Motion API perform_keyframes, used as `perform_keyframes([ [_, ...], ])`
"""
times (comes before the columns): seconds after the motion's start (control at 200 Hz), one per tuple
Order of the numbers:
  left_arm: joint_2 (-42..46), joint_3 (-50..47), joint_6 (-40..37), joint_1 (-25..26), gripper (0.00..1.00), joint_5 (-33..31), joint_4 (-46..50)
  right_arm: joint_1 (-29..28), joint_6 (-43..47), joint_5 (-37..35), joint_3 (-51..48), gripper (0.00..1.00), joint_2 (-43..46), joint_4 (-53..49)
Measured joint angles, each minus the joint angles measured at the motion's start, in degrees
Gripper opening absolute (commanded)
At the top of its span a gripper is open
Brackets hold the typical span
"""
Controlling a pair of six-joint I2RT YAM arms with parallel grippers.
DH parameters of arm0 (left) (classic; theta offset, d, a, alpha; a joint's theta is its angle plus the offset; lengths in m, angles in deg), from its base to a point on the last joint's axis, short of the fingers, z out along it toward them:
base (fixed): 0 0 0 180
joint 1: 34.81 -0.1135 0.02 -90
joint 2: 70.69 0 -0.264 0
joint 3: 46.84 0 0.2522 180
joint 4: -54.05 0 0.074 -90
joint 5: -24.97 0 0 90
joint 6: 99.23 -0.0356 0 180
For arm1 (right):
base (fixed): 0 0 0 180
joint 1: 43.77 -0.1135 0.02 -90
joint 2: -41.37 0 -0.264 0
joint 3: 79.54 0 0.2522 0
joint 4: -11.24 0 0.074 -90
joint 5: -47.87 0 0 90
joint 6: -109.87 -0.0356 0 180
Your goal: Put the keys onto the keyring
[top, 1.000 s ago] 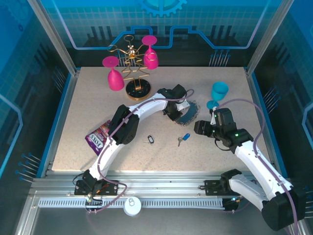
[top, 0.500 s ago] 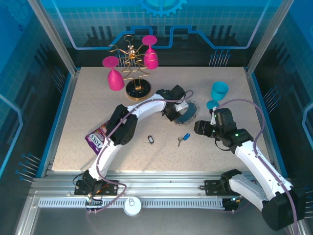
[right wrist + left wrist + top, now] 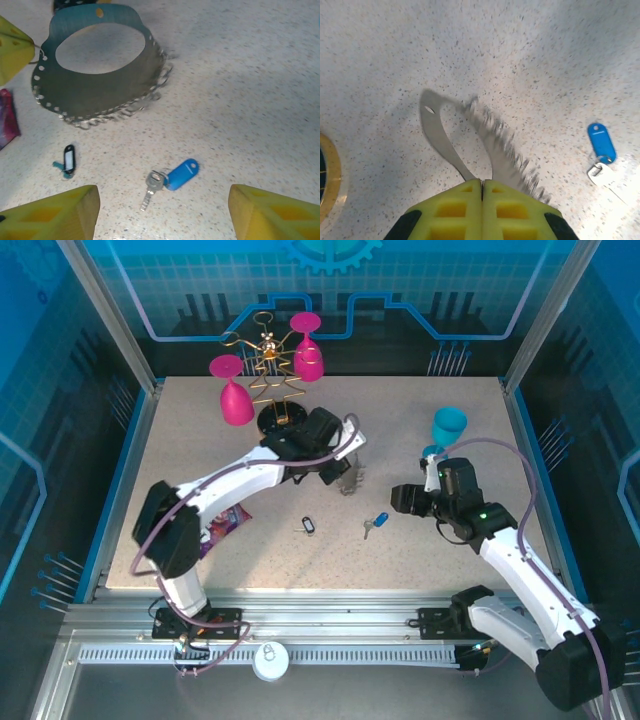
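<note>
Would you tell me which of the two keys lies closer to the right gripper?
The key with the blue head, just ahead of the right gripper; the dark-rimmed key lies farther off to its left.

No text, number or brand can be read. The print on the purple packet (image 3: 228,523) on the worktop (image 3: 400,420) is too small and partly covered. Nothing legible is seen on the blue-headed key (image 3: 182,174) or the dark-rimmed key (image 3: 69,160).
</note>
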Motion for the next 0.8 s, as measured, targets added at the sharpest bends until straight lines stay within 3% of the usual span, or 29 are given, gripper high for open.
perform_keyframes([
  [0.405,21.2,-25.6,4.1,-7.8,0.0,15.3,-27.3,-2.8,11.8,6.3,3.8,0.67,-1.2,11.3],
  [0.801,24.9,-33.8,4.0,-9.4,0.0,33.1,-45.8,-4.6,25.9,12.6,4.0,0.62,-1.1,22.0],
])
